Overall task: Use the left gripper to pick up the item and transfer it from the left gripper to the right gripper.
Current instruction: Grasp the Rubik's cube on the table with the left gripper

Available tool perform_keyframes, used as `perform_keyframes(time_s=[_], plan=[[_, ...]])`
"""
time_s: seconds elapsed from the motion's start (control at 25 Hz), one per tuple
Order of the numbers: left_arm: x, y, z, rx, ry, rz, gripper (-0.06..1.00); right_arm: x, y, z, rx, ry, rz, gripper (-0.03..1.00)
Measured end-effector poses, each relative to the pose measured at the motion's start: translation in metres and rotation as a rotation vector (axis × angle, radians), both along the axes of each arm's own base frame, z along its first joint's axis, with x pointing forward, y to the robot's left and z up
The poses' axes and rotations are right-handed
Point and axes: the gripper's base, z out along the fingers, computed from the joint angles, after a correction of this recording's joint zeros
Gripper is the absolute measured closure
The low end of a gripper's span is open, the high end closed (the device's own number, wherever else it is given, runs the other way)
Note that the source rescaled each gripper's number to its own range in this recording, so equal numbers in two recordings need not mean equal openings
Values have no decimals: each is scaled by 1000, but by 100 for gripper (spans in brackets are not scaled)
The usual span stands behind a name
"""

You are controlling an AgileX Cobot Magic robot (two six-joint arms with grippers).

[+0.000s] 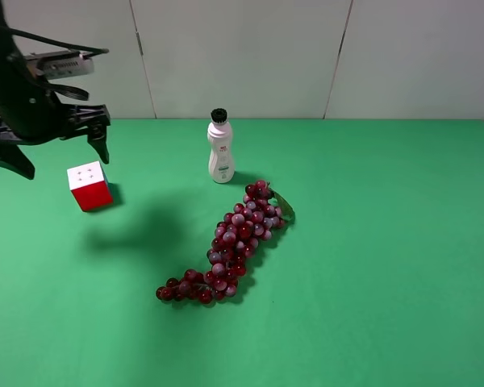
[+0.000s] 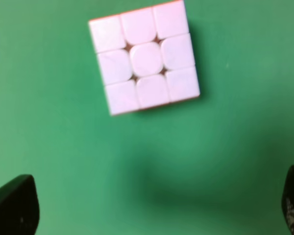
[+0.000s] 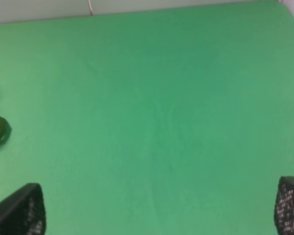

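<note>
The puzzle cube (image 1: 89, 185) sits flat on the green bench (image 1: 371, 242) towards its left rear, white face up and a red side showing, well apart from the white bottle (image 1: 220, 153) and the grape bunch (image 1: 234, 246). The left pincer (image 2: 154, 205) hangs above and just beside it, jaws spread wide and holding nothing. The right pincer (image 3: 155, 209) is likewise spread and empty over bare cloth. The cube looks like light, rigid plastic with glossy, rounded tiles, so it is probably slick under the pads and its layers may twist if squeezed off-centre. The safest hold seems to be across two opposite flat side faces at mid-height, square to the edges and not on a corner. The bench cover looks matte and soft, so the cube should stay put.
</note>
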Motion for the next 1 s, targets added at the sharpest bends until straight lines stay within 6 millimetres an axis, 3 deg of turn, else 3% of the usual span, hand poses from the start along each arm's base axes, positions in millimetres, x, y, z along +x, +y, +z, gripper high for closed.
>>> perform_keyframes(time_s=[0.68, 1.0], plan=[[38, -5, -50, 51, -38, 47, -5, 0, 0, 0, 0, 0, 0, -3], [43, -6, -76, 54, -4, 64, -5, 0, 0, 0, 0, 0, 0, -3]])
